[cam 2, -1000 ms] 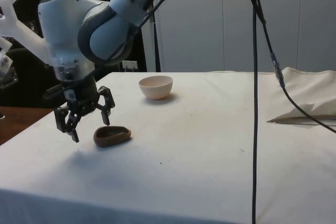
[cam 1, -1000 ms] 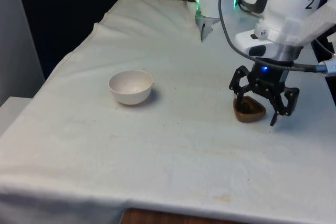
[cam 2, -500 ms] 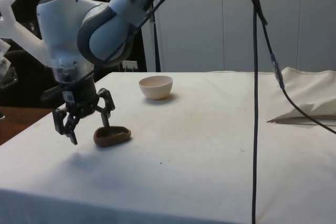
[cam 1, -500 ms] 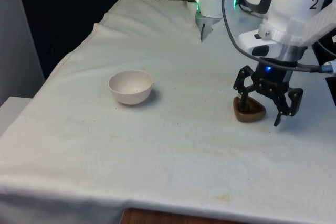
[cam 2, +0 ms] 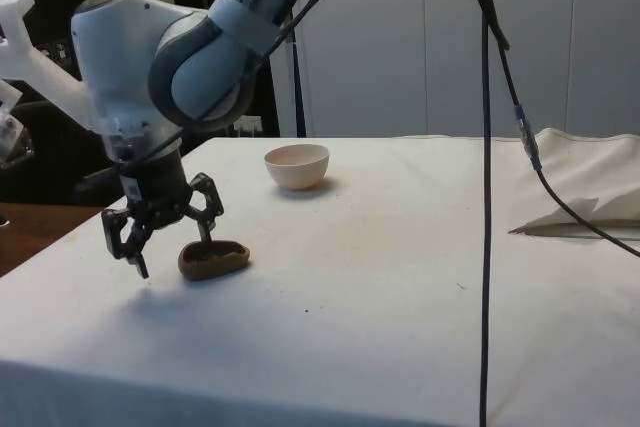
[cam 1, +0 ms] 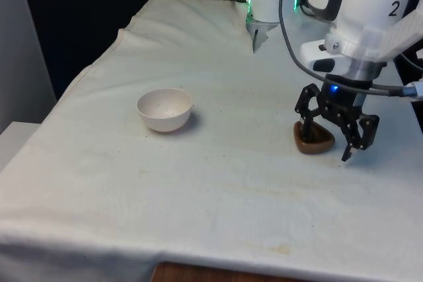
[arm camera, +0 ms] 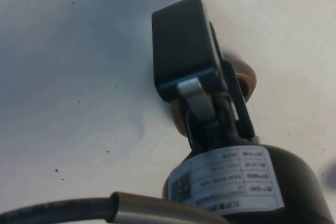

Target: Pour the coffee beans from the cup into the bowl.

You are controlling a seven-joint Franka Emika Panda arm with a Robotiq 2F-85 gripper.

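Bench (cam 1: 218,183) surface under a white cloth takes up most of the front view, and two vessels are carried on it, well apart from each other. Left of centre in the front view a pale, round bowl (cam 1: 164,109) is seen upright and open-mouthed; in the side view the same bowl (cam 2: 297,165) is placed in the upper middle of the frame. At right of centre in the front view the cup (cam 1: 314,139) is found, a low brown vessel with a rounded, somewhat uneven rim, seen in the side view (cam 2: 213,259) at lower left. Coffee beans cannot be made out inside it. The end effector (cam 1: 332,132) is held low over the cup with its fingers spread, one finger set at or just inside the rim on the front view's left and the other hanging clear beyond the cup on the right; whether the rim is touched cannot be told. Nothing is pinched. In the side view the end effector (cam 2: 165,240) is shown likewise straddling one end of the cup. The cup is judged stiff and light, probably glazed and therefore slippery, and shallow enough that beans could be spilled by an early tilt. A hold across the wall at the rim, one finger inside and one outside, is judged best, with the cup kept level until it is over the bowl.
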